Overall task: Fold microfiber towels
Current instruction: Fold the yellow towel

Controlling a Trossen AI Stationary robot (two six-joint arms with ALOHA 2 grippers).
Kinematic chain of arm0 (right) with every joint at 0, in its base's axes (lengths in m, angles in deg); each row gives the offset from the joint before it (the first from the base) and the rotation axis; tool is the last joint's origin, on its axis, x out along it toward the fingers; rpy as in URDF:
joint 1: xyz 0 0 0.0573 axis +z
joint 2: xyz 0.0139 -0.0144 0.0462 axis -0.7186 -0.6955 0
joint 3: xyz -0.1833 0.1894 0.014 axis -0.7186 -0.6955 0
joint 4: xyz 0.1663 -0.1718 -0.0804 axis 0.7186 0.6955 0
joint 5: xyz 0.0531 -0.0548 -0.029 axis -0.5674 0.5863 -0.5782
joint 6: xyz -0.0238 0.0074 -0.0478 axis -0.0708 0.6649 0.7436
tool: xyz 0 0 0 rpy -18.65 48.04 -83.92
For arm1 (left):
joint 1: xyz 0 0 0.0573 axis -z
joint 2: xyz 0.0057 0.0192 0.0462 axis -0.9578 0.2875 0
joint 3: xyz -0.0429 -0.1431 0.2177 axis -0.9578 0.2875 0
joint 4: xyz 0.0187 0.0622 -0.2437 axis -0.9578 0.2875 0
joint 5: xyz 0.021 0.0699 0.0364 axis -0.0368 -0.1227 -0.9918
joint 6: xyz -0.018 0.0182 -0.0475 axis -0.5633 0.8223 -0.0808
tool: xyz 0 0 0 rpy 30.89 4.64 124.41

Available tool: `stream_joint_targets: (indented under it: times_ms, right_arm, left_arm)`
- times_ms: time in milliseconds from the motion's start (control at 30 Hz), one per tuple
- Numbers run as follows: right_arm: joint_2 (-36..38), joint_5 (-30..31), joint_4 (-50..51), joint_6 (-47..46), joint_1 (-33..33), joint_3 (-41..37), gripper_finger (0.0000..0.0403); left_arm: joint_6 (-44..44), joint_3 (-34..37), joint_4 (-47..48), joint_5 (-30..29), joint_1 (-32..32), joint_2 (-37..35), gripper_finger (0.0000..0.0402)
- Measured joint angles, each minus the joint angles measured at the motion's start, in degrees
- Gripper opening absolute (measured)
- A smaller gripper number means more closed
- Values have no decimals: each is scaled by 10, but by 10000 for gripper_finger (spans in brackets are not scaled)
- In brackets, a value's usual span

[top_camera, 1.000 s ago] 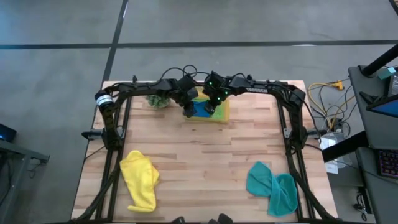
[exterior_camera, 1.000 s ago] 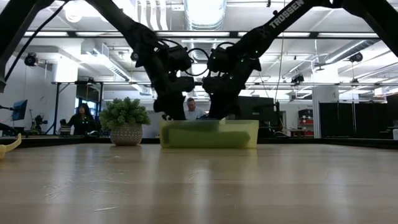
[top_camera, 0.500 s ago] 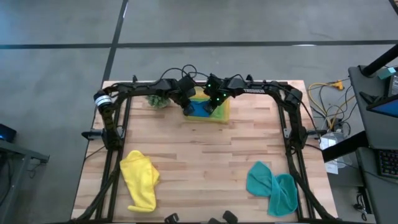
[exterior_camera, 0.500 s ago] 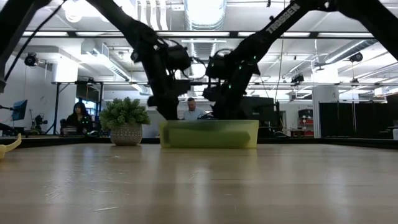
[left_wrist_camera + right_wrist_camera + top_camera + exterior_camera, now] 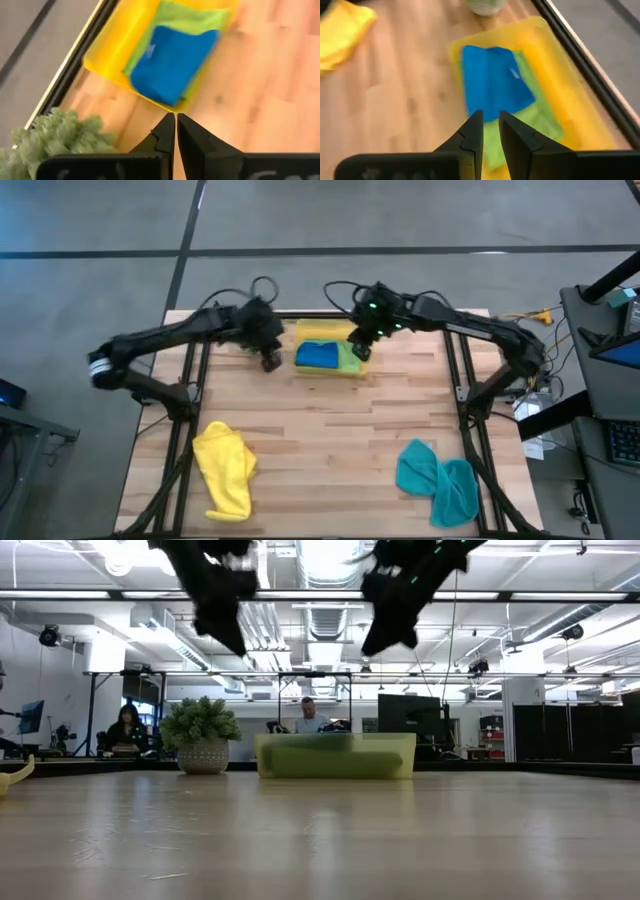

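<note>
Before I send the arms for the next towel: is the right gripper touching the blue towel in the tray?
Apart. The low view shows the right gripper hanging well above the tray, clear air between; the blue towel lies inside.

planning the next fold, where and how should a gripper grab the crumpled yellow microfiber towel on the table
Judging by its pose, grip the crumpled yellow microfiber towel at its narrow near end, coming straight down from above: it lies limp and flat on the wooden table, so no side edge stands up to pinch.

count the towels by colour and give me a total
yellow towel: 1
teal towel: 1
blue towel: 1, folded in the yellow tray
lime green towel: 1, under the blue one
total: 4
</note>
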Motion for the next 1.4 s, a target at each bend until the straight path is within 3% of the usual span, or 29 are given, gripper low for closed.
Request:
stream_joint_targets:
  times_ms: [167,333,467,600,833,1200,1400]
  right_arm:
    - [104,-14,-13,-62,54,-81,56]
    - [185,-9,-105,-173,148,-197,56]
    - [220,34,-225,-268,236,-286,56]
    - [228,114,-275,-328,308,-328,57]
    - [221,160,-275,-372,364,-335,57]
    - [222,161,-274,-330,366,-314,57]
    - [222,156,-271,-309,366,-312,57]
  left_arm:
    - [-94,97,1,13,102,-143,5]
    - [-233,208,4,13,276,-246,5]
    - [-313,276,5,-18,408,-269,5]
    - [-328,311,4,-16,475,-246,5]
    - [-248,323,6,0,483,-188,27]
    - [-184,317,21,5,446,-41,174]
    - [-105,308,17,94,406,57,200]
